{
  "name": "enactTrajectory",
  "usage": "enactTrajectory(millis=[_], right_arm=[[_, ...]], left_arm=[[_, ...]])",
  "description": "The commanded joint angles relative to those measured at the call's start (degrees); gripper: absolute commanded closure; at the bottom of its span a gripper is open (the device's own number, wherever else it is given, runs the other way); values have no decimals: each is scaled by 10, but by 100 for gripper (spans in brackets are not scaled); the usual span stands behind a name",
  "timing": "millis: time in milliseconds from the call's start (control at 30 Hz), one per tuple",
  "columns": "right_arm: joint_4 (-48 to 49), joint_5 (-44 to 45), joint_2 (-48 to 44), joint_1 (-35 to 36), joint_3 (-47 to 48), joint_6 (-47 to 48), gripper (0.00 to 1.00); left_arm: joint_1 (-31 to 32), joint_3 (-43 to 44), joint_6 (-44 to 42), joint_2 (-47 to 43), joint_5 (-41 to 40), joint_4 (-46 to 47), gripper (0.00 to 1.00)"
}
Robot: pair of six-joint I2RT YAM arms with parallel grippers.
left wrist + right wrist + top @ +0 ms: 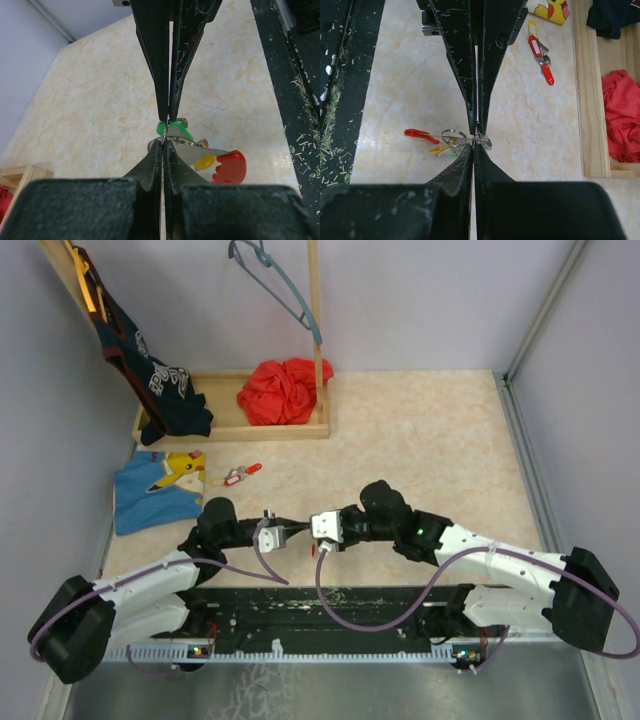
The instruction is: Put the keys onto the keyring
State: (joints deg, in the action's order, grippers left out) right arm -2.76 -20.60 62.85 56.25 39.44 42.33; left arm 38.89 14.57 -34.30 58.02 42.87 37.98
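Observation:
My two grippers meet tip to tip well above the table's front part. In the left wrist view my left gripper (163,142) is shut on a thin silver ring (184,141), and the right gripper (169,118) comes down from above, shut on the same ring. The keys hang from it: a green head (175,131), a yellow one (205,161) and a red one (230,166). The right wrist view shows my right gripper (473,146) and the left gripper (476,128) pinching beside the ring (454,136). Another bunch of keys, red pieces with grey metal, lies apart on the table.
A wooden tray (290,430) at the back holds a red cloth (283,390) and dark blue clothes (165,390). A blue cloth with a yellow cartoon (160,485) lies at the left. A hanger (285,290) hangs above. The black base strip (330,615) runs along the near edge.

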Motion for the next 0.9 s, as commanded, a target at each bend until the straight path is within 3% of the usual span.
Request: enactTrajectory(millis=[0, 667, 767, 867], right_arm=[[34, -20, -6, 11, 31, -6, 100], [16, 22, 30, 11, 66, -10, 100], [16, 24, 32, 11, 67, -8, 99], [14, 28, 28, 11, 64, -7, 96]], left_arm=[[7, 29, 2, 2, -13, -13, 100], [33, 47, -2, -1, -59, -52, 100], [34, 41, 9, -1, -65, -33, 100], [34, 11, 30, -6, -72, 45, 100]])
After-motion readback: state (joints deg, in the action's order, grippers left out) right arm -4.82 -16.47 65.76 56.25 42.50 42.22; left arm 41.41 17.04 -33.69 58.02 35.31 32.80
